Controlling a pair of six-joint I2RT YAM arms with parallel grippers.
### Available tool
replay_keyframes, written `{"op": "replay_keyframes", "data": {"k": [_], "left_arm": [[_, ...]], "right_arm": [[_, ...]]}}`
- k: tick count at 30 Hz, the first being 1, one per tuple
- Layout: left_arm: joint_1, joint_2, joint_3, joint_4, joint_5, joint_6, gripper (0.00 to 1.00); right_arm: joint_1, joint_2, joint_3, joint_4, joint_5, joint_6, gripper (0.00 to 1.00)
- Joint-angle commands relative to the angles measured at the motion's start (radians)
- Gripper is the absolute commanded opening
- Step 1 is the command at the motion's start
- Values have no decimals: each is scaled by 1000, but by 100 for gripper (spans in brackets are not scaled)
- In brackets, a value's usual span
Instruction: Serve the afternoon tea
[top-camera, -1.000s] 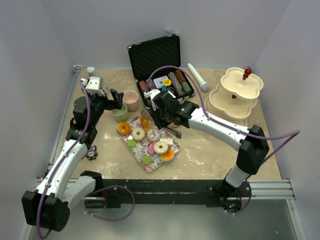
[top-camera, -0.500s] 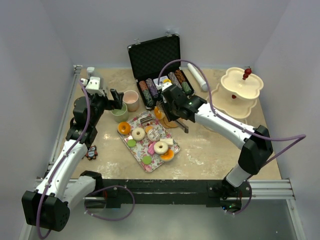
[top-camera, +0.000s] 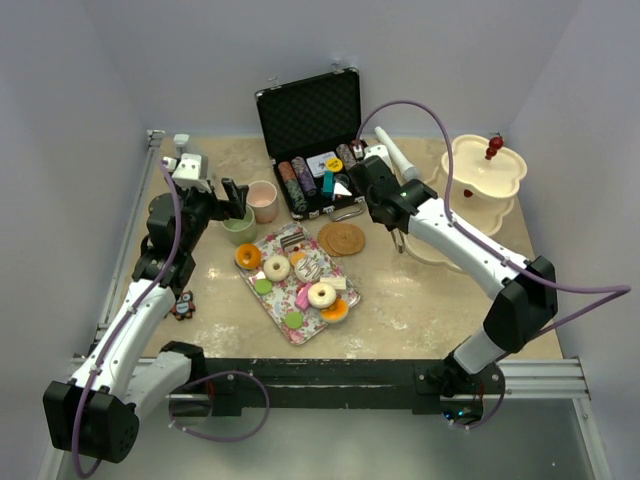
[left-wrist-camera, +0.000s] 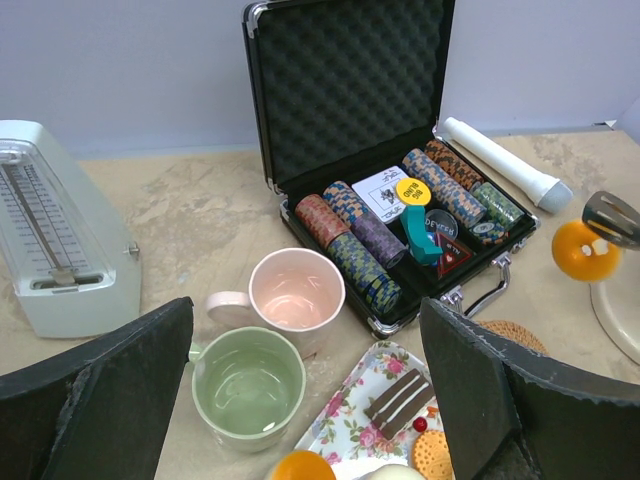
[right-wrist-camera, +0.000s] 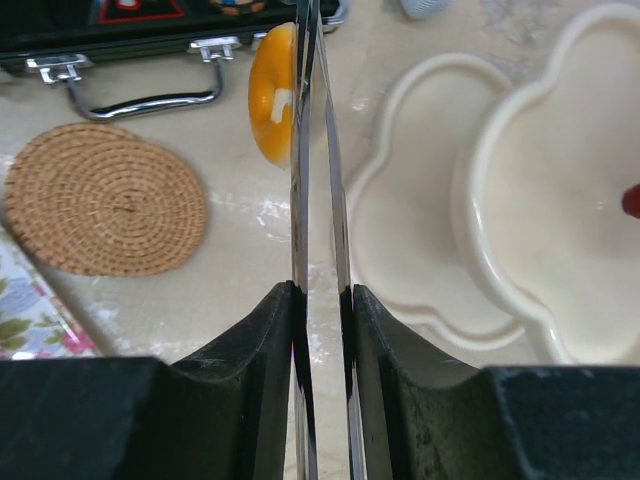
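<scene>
bright, even light, soft shadows, sharp focus

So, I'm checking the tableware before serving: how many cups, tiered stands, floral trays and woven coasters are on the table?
Cups: 2, the pink cup and the green cup
Tiered stand: 1
Floral tray: 1
Woven coasters: 2
Total: 6

Stand (right-wrist-camera: 430, 235) — partly beyond right edge
</scene>
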Motion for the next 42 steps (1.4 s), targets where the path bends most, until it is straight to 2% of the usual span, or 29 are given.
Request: {"op": "replay_keyframes", "data": {"k": [1, 12, 29, 42], "left_arm": [[-7, -3, 9, 33, 13, -3, 100], [-12, -9, 8, 31, 9, -2, 100], [-27, -15, 9, 28, -2, 3, 100], [-43, -11, 12, 23, -8, 8, 100]], "right_arm": [[1, 17, 39, -25, 157, 28, 29], [1, 86, 15, -31, 297, 35, 28], [-8, 221, 32, -48, 424, 59, 26], [-24, 257, 19, -45, 501, 52, 27]]}}
